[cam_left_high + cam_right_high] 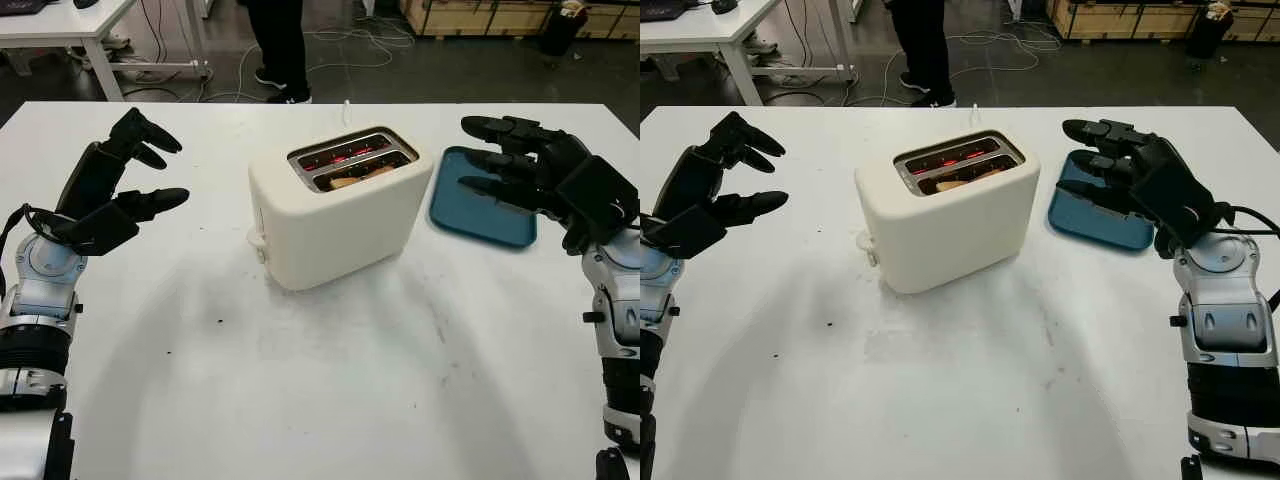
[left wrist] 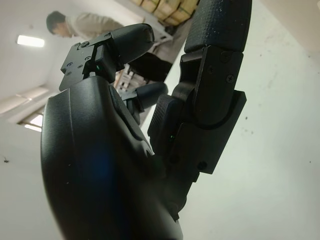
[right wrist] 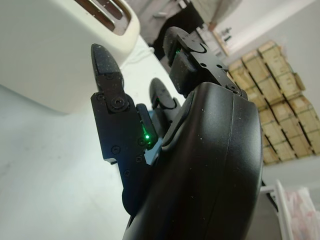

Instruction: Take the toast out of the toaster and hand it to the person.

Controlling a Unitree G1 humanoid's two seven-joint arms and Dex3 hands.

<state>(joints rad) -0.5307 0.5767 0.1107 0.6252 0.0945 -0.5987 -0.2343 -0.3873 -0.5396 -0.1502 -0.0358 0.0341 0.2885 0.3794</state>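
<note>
Lab or workshop, white worktable (image 1: 320,400), cables (image 1: 350,45) on dark floor, stacked wooden crates (image 1: 480,15) behind

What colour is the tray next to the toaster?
The tray is dark blue, clearest in the left eye view.

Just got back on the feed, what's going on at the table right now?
Nothing is being handled yet. A slice of toast sits in the nearer slot of the white toaster, whose far slot glows red. The left hand and right hand hover open on either side; the right is above a blue tray. A person stands beyond the table.
</note>
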